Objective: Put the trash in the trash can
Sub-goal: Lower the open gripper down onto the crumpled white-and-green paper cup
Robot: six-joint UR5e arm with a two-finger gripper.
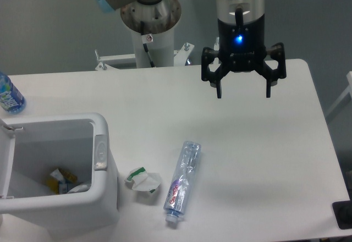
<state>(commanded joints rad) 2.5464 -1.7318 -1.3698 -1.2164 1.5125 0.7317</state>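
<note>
Right now my gripper (243, 93) hangs open and empty at upper centre, well apart from the crumpled wrapper (143, 179) and crushed bottle (182, 182) lying lower centre, beside the open trash can (102, 159). Crushed plastic could slip sideways from my fingers.

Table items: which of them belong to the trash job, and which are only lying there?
For the job:
crumpled wrapper
crushed bottle
trash can
gripper, open above the table

Just lying about:
blue-label bottle at the left edge
</note>
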